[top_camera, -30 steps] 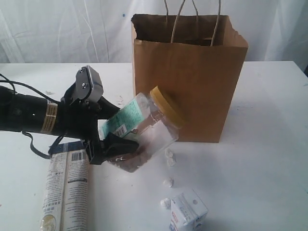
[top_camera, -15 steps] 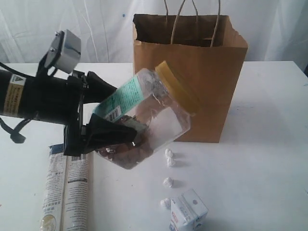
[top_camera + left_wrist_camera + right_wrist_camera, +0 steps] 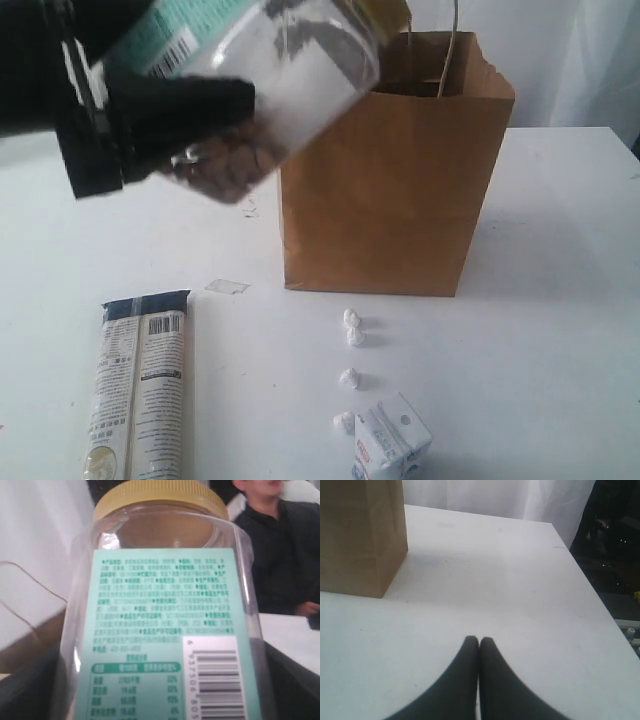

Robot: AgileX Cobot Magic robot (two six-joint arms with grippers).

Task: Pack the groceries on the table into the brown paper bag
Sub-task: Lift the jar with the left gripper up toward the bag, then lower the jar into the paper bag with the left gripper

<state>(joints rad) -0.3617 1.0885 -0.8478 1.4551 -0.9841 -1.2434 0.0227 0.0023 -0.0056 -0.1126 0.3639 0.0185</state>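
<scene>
My left gripper (image 3: 185, 95) is shut on the clear jar (image 3: 270, 65), held tilted high in the air at the upper left. Its yellow lid (image 3: 388, 14) points at the open top of the brown paper bag (image 3: 385, 190), which stands upright mid-table. In the left wrist view the jar (image 3: 165, 630) fills the frame, green label facing me, with my dark fingers (image 3: 292, 682) at its sides. A long printed packet (image 3: 140, 385) and a small white carton (image 3: 392, 440) lie on the table (image 3: 560, 300). My right gripper (image 3: 479, 640) is shut and empty above bare table, beside the bag (image 3: 360, 530).
Small white paper balls (image 3: 352, 328) lie between the bag and the carton. A scrap of tape (image 3: 228, 286) sits left of the bag. A person in dark clothes (image 3: 285, 545) shows in the left wrist view. The table's right edge (image 3: 600, 605) runs near my right gripper.
My left gripper has lifted the jar from just above the table up to the level of the bag's top. The right gripper and the other groceries have not moved.
</scene>
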